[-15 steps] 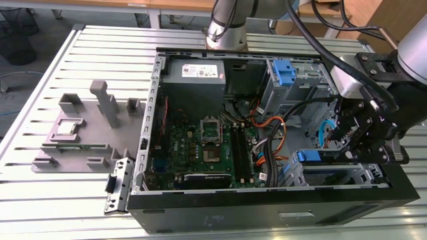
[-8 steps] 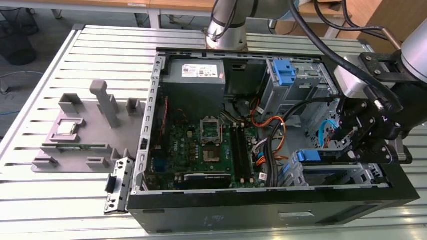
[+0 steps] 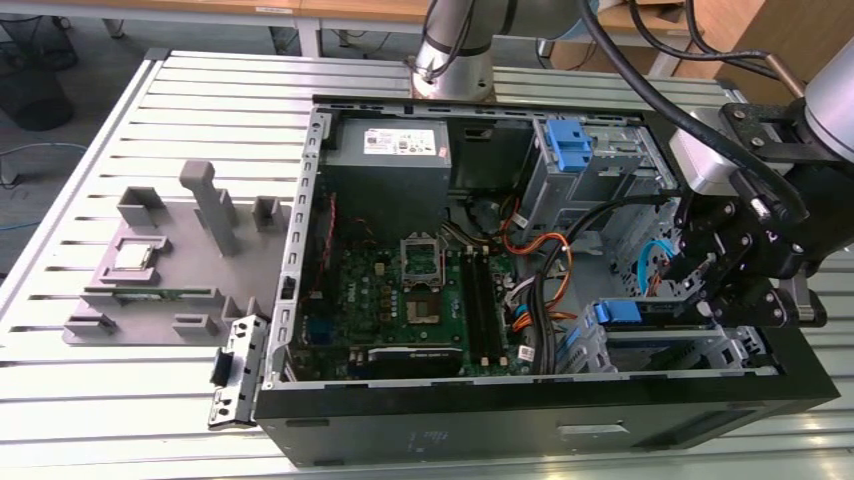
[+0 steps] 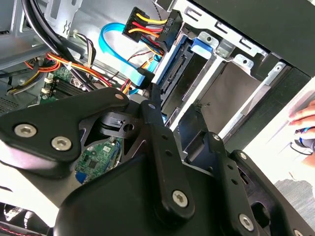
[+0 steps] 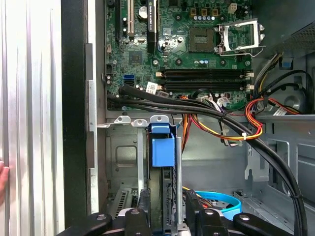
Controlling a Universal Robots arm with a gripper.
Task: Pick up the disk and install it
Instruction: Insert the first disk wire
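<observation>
Disk on edge in the drive cage, gripper clamped across it

We see the disk (image 5: 165, 172) standing upright in the drive cage (image 5: 123, 162) at the exterior view's right, the gripper (image 5: 167, 194) pinching its two flat sides behind the blue rail tab (image 5: 162, 150). We judge it dense, rigid, smooth and shock-sensitive, best held by its sides or rails. Its label, its connector end and how deep it sits are hidden, and cables (image 5: 211, 110) crowd close
</observation>
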